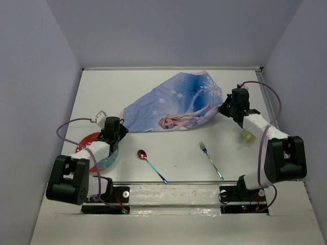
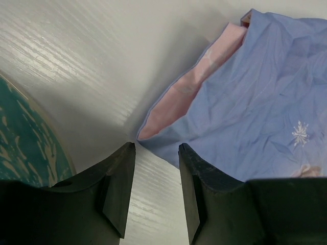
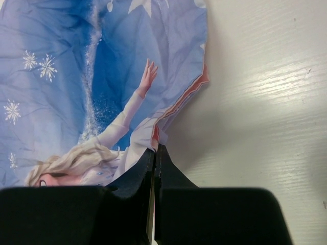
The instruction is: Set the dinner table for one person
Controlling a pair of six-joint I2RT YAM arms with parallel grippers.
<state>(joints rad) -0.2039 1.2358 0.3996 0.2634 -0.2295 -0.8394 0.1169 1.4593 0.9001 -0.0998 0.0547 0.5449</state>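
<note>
plate (image 1: 82, 145) beneath left arm (image 1: 95, 149) | right tool (image 3: 155, 149) clamped on placemat (image 1: 173, 104) corner

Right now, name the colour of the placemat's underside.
Pink placemat underside, clearest in left wrist view.

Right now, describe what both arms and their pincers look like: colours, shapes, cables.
Both the left arm and right arm have white links between blocky black joint housings. A thin purple cable loops beside each. The left pincer and right pincer have matte black, wedge-shaped fingers tapering to their tips. No markings show.
</note>
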